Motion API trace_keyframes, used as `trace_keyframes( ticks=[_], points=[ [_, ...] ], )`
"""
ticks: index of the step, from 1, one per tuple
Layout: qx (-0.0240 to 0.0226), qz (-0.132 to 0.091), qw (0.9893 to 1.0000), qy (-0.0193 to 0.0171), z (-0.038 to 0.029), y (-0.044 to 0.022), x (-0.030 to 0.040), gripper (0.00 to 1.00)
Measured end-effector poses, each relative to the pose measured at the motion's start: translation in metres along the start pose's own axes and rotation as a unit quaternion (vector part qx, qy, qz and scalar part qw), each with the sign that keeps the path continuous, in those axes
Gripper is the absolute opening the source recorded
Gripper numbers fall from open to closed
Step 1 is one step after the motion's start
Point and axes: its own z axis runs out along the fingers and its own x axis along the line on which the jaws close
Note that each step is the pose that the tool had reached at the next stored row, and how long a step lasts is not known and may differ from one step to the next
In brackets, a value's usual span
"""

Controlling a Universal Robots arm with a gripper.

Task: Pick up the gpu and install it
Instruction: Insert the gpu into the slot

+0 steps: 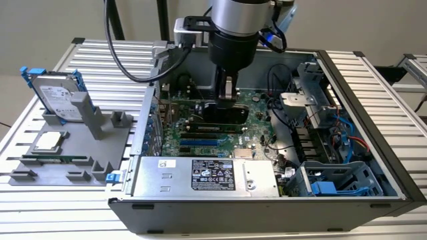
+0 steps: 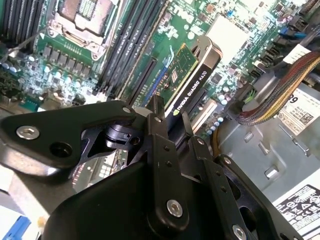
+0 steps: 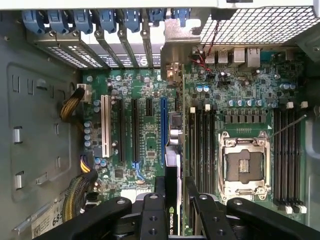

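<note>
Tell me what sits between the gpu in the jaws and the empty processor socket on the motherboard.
In the first wrist view, a bank of black memory slots lies between the gpu and the processor socket.

A lab or workshop test bench: an open computer case (image 1: 347, 125) lies on a ribbed aluminium table (image 1: 100, 55), beside a grey parts holder (image 1: 73, 150) with a hard drive (image 1: 57, 97).
</note>
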Motion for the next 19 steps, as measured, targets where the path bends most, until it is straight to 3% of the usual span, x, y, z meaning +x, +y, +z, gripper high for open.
trace_keyframes(
  ticks=[7, 15, 19],
  points=[
    [-0.0001, -0.001, 1.0000, 0.0002, 0.0085, 0.0026, 0.0102, 0.00],
    [-0.0001, -0.001, 1.0000, 0.0002, 0.0176, 0.0162, 0.0119, 0.00],
    [0.0000, -0.001, 1.0000, 0.0001, 0.0241, 0.0189, 0.0127, 0.00]
  ],
)
